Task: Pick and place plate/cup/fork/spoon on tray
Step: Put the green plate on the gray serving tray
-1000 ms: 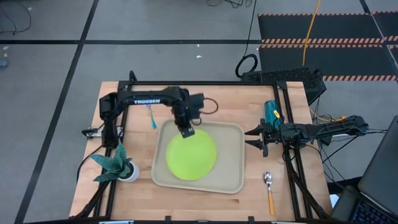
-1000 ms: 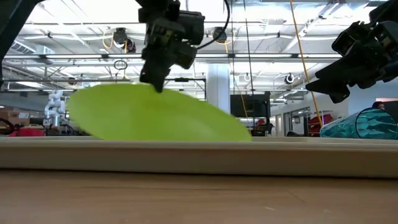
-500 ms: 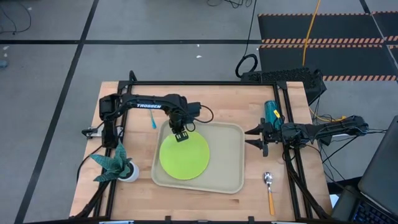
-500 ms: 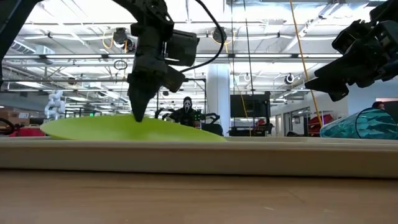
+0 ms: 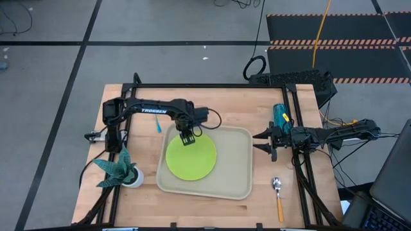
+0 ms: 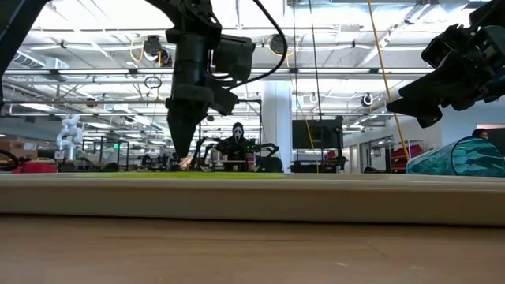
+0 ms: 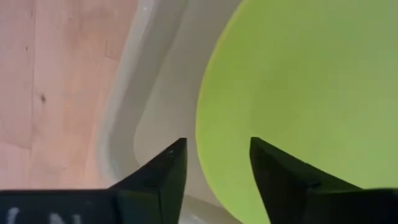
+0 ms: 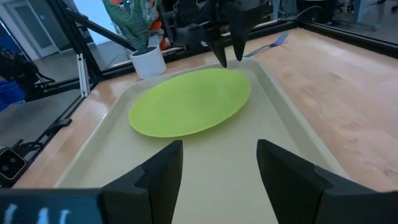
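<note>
The lime-green plate (image 5: 191,157) lies flat in the left half of the beige tray (image 5: 237,186). My left gripper (image 5: 187,138) points down over the plate's far rim and is open. In the left wrist view its fingers (image 7: 171,165) stand on either side of that rim (image 7: 208,134), apart from it. My right gripper (image 5: 260,142) waits open at the tray's right side, level and pointing at the tray. The teal cup (image 5: 280,115) lies on the table behind it. The blue fork (image 5: 156,120) lies left of the tray's far corner. The orange-handled spoon (image 5: 278,196) lies near the right front.
A leafy plant in a white pot (image 5: 119,170) stands at the table's left front, close to the tray's left rim. The black frame rails (image 5: 212,85) run along the table's far, left and right sides. The tray's right half (image 8: 205,149) is bare.
My left gripper has gone down and a little toward the table's left edge with the plate, and has let go of its far rim. The plate was tilted with that rim raised; it now lies flat on the tray.
</note>
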`<state>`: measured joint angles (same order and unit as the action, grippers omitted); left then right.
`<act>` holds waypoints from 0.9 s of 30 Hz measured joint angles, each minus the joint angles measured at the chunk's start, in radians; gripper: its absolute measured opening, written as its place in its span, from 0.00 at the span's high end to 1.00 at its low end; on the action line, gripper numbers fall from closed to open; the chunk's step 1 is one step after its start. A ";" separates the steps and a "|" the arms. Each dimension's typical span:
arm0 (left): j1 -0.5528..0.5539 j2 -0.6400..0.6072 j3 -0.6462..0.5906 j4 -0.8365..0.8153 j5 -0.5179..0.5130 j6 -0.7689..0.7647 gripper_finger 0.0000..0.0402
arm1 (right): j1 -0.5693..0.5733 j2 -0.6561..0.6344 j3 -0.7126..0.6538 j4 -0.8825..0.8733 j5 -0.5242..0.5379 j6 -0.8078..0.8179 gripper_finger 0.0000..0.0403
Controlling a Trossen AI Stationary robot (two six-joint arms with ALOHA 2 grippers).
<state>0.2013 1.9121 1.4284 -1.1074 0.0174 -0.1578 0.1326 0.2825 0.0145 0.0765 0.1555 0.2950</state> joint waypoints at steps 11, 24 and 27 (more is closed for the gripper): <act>-0.047 0.000 -0.019 0.061 -0.020 0.005 0.47 | 0.000 0.000 0.000 0.001 0.000 0.000 0.51; -0.138 0.000 -0.179 0.226 -0.023 -0.051 0.47 | 0.000 0.000 0.000 0.002 0.009 -0.005 0.51; -0.160 0.000 -0.180 0.249 -0.022 -0.049 0.47 | 0.000 0.000 0.000 0.002 0.029 -0.009 0.51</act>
<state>0.0413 1.9121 1.2488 -0.8579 -0.0044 -0.2070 0.1322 0.2829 0.0147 0.0780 0.1840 0.2863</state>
